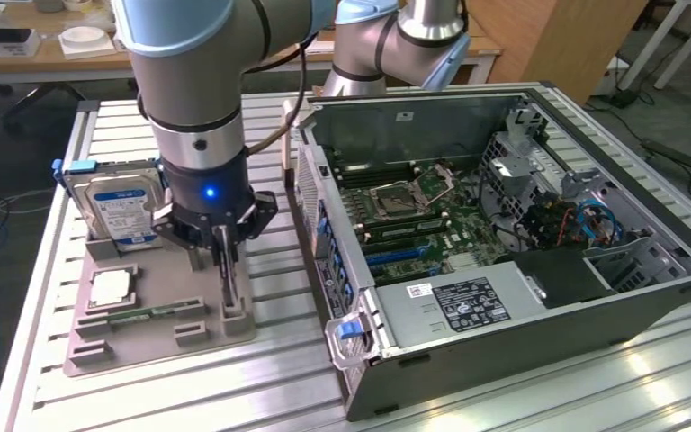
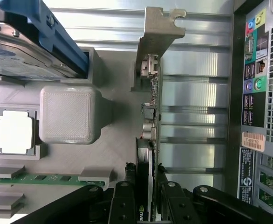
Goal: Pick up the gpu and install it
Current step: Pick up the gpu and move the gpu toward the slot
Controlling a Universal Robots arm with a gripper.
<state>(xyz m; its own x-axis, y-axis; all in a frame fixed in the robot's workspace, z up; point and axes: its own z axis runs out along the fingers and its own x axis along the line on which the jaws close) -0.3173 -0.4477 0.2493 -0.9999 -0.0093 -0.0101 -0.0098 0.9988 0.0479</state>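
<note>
The jaws are closed on the gpu (image 2: 151, 116), which stands on edge between them at the rim of a grey tray (image 2: 120, 154) on the worktop (image 2: 192, 63). Its silvery bracket (image 2: 159, 28) is the end farthest from the jaws. A hard drive (image 2: 29, 51) stands to one side, and an open computer case (image 2: 260, 93) to the other.
</note>
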